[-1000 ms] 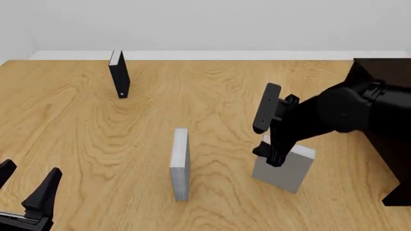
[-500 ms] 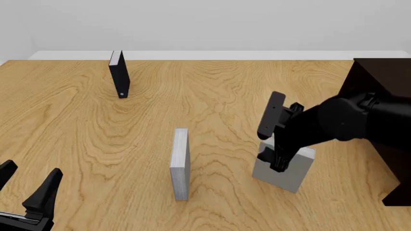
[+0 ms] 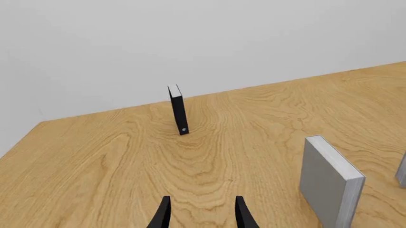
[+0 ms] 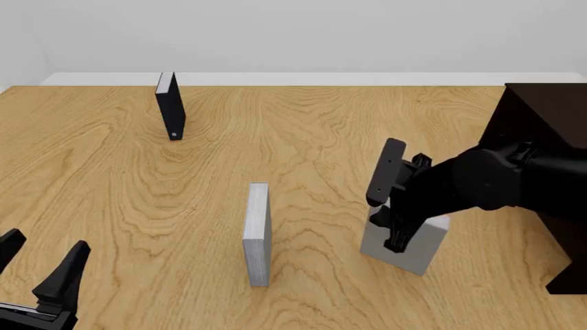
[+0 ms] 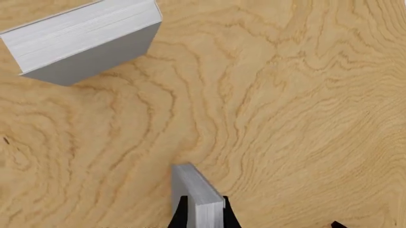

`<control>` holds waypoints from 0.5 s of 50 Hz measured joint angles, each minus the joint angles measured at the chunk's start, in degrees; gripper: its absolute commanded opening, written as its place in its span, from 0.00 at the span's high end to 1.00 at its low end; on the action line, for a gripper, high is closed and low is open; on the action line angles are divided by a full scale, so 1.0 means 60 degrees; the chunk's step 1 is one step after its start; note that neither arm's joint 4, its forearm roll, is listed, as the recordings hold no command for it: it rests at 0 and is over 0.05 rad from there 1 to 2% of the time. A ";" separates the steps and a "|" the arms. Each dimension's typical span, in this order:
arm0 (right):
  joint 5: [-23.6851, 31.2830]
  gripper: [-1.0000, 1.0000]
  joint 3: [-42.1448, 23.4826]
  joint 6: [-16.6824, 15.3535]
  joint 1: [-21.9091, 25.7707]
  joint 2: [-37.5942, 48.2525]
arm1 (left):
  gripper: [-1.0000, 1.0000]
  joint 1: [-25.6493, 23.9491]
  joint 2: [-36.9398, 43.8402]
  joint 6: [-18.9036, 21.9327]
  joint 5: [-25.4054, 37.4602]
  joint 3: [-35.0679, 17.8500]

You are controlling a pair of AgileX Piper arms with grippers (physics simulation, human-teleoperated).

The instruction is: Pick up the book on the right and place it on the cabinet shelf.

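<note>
My right tool [image 4: 396,227] sits down over the top of the grey book [image 4: 410,249], which stands upright on the wooden surface [image 4: 312,137]. In the right wrist view both fingers [image 5: 180,214] flank its top edge; I cannot tell whether they press it. The dark cabinet [image 4: 550,110] lies just beyond that tool's right. My left tool [image 4: 38,267] hangs spread, holding nothing.
</note>
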 measured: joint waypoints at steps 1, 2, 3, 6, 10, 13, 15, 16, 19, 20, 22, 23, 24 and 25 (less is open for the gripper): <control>0.0011 1.00 0.0001 -0.0020 0.0003 -0.0014 | 0.00 -0.0003 0.0002 -0.0001 0.0001 0.0000; 0.0025 1.00 0.0007 -0.0042 0.0005 -0.0024 | 0.00 -0.0006 0.0003 -0.0002 0.0004 0.0001; 0.0039 1.00 0.0006 -0.0060 0.0008 -0.0037 | 0.00 -0.0009 0.0002 -0.0006 0.0007 0.0001; 0.0090 1.00 0.0004 -0.0126 0.0026 -0.0071 | 0.00 -0.0018 0.0006 -0.0013 0.0009 0.0002; 0.0183 1.00 0.0003 -0.0193 0.0055 -0.0116 | 0.00 -0.0034 0.0022 -0.0023 0.0001 0.0003; 0.0266 1.00 -0.0003 -0.0234 0.0107 -0.0160 | 0.00 -0.0056 0.0036 -0.0030 -0.0002 0.0003; 0.0321 1.00 -0.0006 -0.0265 0.0134 -0.0186 | 0.00 -0.0069 0.0041 -0.0034 0.0000 0.0004; 0.0353 1.00 -0.0006 -0.0280 0.0145 -0.0201 | 0.00 -0.0076 0.0044 -0.0037 -0.0001 0.0004; 0.0430 1.00 -0.0033 -0.0302 0.0141 -0.0257 | 0.00 -0.0091 0.0051 -0.0045 -0.0004 0.0004; 0.0455 1.00 -0.0050 -0.0308 0.0135 -0.0278 | 0.00 -0.0097 0.0054 -0.0047 -0.0005 0.0004; 0.0513 1.00 -0.0094 -0.0317 0.0123 -0.0329 | 0.00 -0.0112 0.0053 -0.0052 0.0000 0.0004; 0.0545 1.00 -0.0114 -0.0327 0.0116 -0.0356 | 0.00 -0.0118 0.0051 -0.0056 0.0003 0.0005; 0.0578 1.00 -0.0133 -0.0339 0.0108 -0.0382 | 0.00 -0.0124 0.0049 -0.0059 0.0005 0.0005; 0.0610 1.00 -0.0151 -0.0353 0.0101 -0.0411 | 0.00 -0.0129 0.0048 -0.0061 0.0008 0.0005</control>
